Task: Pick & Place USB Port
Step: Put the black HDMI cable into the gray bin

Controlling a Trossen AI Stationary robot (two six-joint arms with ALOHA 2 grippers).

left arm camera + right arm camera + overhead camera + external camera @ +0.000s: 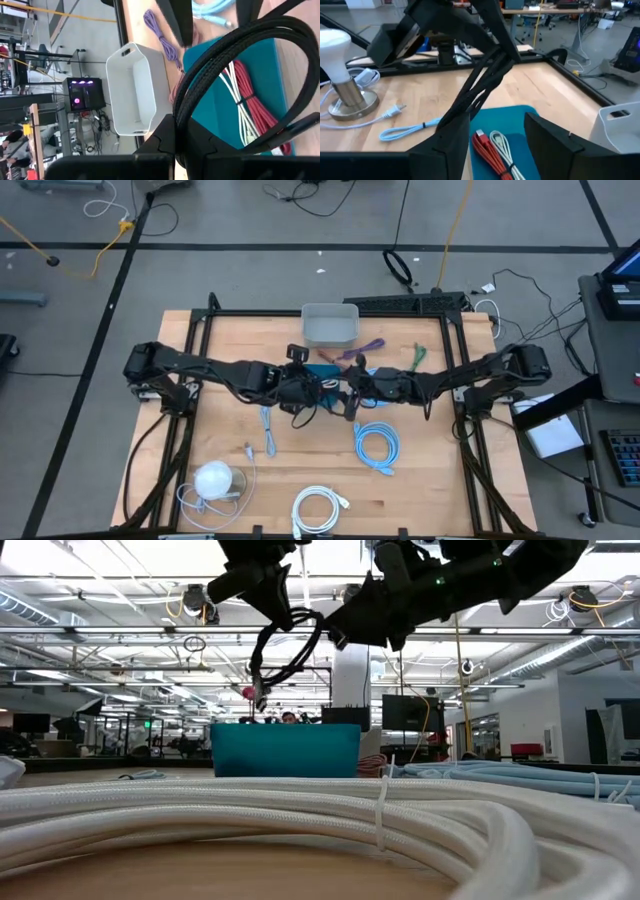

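No lettering, label, brand, number or sign clear enough to read anywhere, nothing legible on the teal bin (285,749), nor on the white bin (329,324) behind it, distant screens beyond the table too small to make out

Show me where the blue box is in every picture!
High view: blue box at table centre, mostly hidden under the grippers.
Low view: centre, behind the white cable.
Left wrist view: right side.
Right wrist view: bottom centre.
Shared landmark: the black cable hanging above it.
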